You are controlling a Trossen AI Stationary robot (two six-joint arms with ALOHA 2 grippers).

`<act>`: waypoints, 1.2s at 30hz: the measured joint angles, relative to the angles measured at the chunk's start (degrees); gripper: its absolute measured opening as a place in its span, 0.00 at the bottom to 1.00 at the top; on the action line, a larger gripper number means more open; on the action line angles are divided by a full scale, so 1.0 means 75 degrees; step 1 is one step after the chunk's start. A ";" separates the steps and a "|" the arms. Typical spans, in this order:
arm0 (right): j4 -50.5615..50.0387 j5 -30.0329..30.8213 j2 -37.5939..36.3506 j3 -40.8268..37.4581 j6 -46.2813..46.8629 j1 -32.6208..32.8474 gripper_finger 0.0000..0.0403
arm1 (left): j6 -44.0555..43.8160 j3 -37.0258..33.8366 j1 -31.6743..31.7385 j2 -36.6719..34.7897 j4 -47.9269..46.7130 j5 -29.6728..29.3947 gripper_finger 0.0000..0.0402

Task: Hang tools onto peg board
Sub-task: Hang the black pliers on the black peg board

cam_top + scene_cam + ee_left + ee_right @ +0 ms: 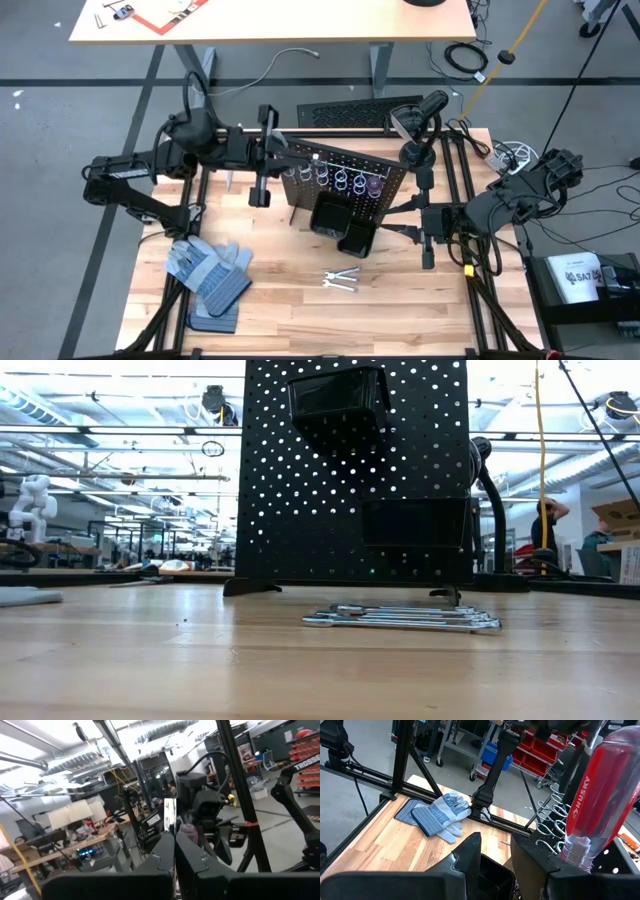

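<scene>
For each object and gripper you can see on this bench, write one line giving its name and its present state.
peg board: upright on the table.
red-handled screwdriver: standing in one of the board's silver rings.
black bin: mounted on the board.
wrenches: one in the left gripper, the others lying flat on the table in front of the board.
work gloves: lying flat, overlapping.
left gripper: shut, holding a silver wrench, raised by the left end of the board's rings.
right gripper: partly open, beside the screwdriver.

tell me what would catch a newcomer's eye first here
The upright black peg board at the table's middle, with its row of silver rings and a black bin, draws the eye first. In the right wrist view a red-handled screwdriver stands in a ring. Silver wrenches lie before the board, blue-grey gloves nearer the left arm's side.
</scene>
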 joint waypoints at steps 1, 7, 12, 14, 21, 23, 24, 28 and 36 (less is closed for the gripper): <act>-0.0001 0.0000 0.0000 0.0000 0.0001 0.0000 0.25 | 0.0000 0.0000 0.0000 -0.0002 -0.0051 -0.0002 0.01; -0.0003 0.0000 0.0000 0.0000 -0.0024 0.0000 0.25 | 0.0000 0.0000 -0.0005 0.0000 -0.0288 -0.0023 0.01; -0.0003 0.0000 0.0000 0.0000 -0.0024 0.0000 0.25 | 0.0006 0.0000 -0.0003 0.0000 -0.0308 -0.0063 0.01; 0.0000 0.0000 0.0000 0.0000 -0.0024 0.0000 0.25 | 0.0009 0.0000 -0.0003 0.0000 -0.0328 -0.0103 0.01; 0.0056 0.0001 0.0000 -0.0001 -0.0014 0.0000 0.25 | 0.0074 0.0016 0.0036 0.0122 -0.0465 -0.0349 0.00; 0.0054 0.0000 0.0000 -0.0001 -0.0003 0.0000 0.25 | 0.0093 0.0020 0.0038 0.0125 -0.0520 -0.0358 0.00; 0.0056 0.0000 0.0000 -0.0003 0.0000 0.0000 0.25 | 0.0090 0.0020 0.0041 0.0125 -0.0542 -0.0361 0.00; 0.0055 0.0000 0.0000 -0.0001 0.0003 0.0000 0.25 | 0.0077 0.0020 0.0050 0.0131 -0.0572 -0.0369 0.00; 0.0095 0.0000 0.0000 0.0000 0.0006 0.0000 0.25 | 0.0053 0.0035 0.0099 0.0131 -0.0844 -0.0548 0.00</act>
